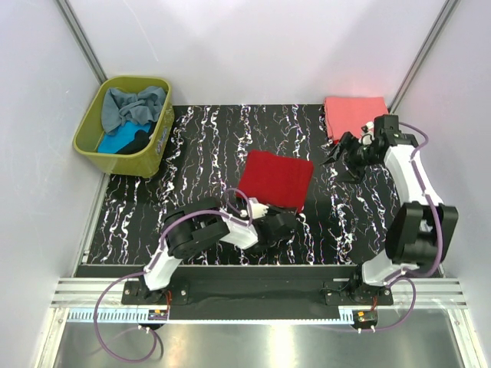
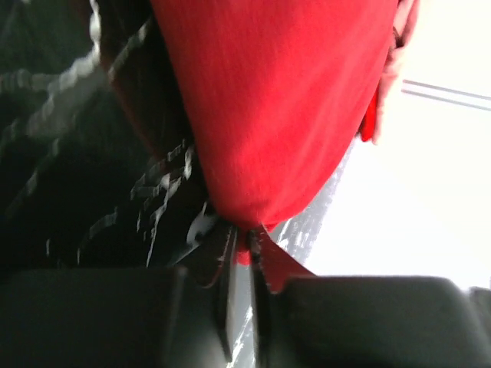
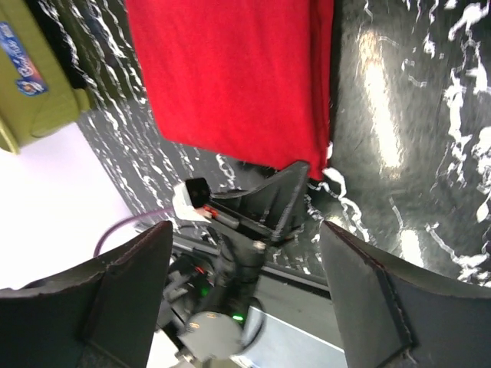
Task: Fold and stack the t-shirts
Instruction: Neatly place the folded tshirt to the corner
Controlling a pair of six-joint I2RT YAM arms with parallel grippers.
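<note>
One folded red shirt point(image 1: 275, 179) lies mid frame, gripped at its near edge.
Left claw point(image 2: 242, 238) is clamped on that edge, likely to lift or fold it; right claw point(image 1: 339, 162) hangs spread apart beside the coral shirt point(image 1: 354, 115), upper right.
</note>
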